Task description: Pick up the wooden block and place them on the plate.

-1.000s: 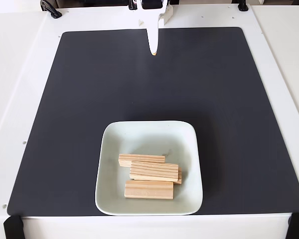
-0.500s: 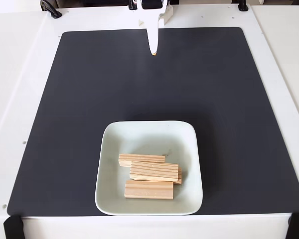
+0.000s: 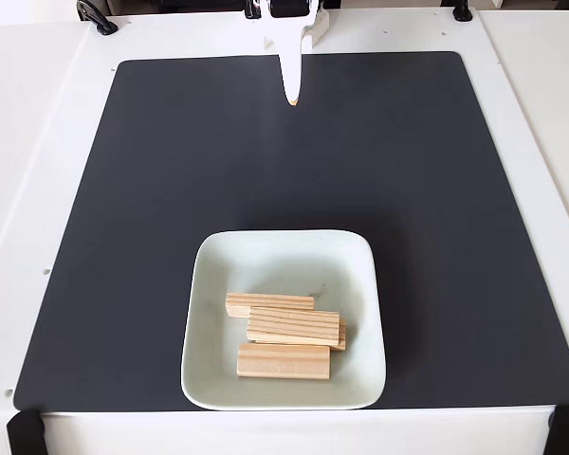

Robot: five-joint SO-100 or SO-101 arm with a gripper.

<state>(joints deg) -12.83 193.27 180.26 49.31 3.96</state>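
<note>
Four blocks (image 3: 283,332) lie piled on one plate (image 3: 283,256). My claw (image 3: 291,95), clenched and empty, hangs well apart.

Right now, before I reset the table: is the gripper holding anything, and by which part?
Nothing is held. The gripper hangs shut over the mat's far edge; the wooden blocks lie on the plate.

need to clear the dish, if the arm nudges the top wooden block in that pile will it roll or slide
The top wooden block is flat-faced, so it likely slides, not rolls. It overlaps others, so they may shift too. The plate looks glossy, probably slippery.
</note>
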